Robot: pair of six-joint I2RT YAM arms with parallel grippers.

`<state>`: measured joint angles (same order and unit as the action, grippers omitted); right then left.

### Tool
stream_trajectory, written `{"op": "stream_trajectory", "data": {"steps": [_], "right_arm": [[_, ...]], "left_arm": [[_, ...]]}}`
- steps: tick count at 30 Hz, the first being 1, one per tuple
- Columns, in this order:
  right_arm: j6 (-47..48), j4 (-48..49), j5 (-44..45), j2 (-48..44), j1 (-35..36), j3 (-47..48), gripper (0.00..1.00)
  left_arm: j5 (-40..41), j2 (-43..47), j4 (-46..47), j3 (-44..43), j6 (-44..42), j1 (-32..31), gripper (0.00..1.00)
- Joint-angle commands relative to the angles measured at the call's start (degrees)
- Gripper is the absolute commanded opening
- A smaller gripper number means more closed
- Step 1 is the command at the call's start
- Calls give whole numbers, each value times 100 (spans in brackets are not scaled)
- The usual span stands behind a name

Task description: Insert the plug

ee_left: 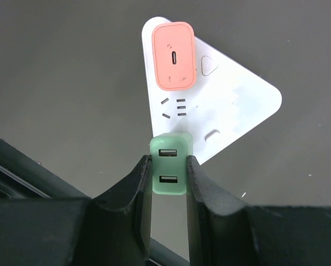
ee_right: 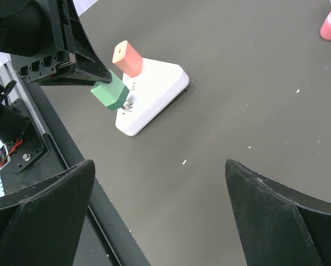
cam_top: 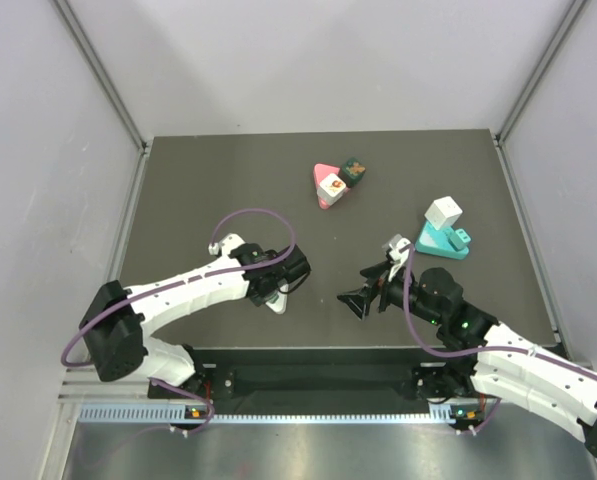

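- The left gripper (ee_left: 168, 162) is clamped narrow on the green USB charger plug (ee_left: 168, 166). One finger presses each side, and the USB face is turned up toward the wrist camera.
- The plug hangs over the white triangular power strip (ee_left: 232, 102), which lies close to the near edge of the worktop, left of its middle.
- In the right wrist view the plug's prongs (ee_right: 126, 105) point down and sit at the strip's face. I cannot tell whether they are touching or already partly in.
- There the plug's long axis looks tipped rather than square to the strip. Judged from that, the next move needs it squared up and then a straight push along the axis — down, away from the left wrist.
- A salmon charger (ee_left: 174, 55) already stands seated at the strip's far corner. A bare set of slots (ee_left: 174, 107) lies between it and the green plug.
- The right gripper (ee_right: 158, 166) is spread wide and holds nothing. It is near the same edge, right of the strip and apart from it — the left arm is plainly the nearer one.
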<state>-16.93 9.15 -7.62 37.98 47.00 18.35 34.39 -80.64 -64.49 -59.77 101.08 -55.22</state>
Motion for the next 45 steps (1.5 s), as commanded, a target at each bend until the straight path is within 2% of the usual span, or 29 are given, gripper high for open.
{"op": "stream_trajectory", "data": {"steps": [1,12,19,25,33,45], "right_arm": [[84,175,-21,17,-33,11,100],[84,193,-38,34,-33,2,100],[93,245,-64,122,-42,-7,100],[93,210,-82,122,-42,2,100],[41,140,-82,-62,-42,-68,100],[49,105,-91,-124,-60,-59,100]], "left_arm": [[182,-83,-2,-8,17,-24,0],[313,-356,-107,-272,-1,-68,0],[674,-593,-819,-746,228,-226,0],[507,-935,-714,-808,299,-375,0],[524,-1042,-1267,-808,668,-490,0],[682,-909,-819,-641,641,-490,0]]}}
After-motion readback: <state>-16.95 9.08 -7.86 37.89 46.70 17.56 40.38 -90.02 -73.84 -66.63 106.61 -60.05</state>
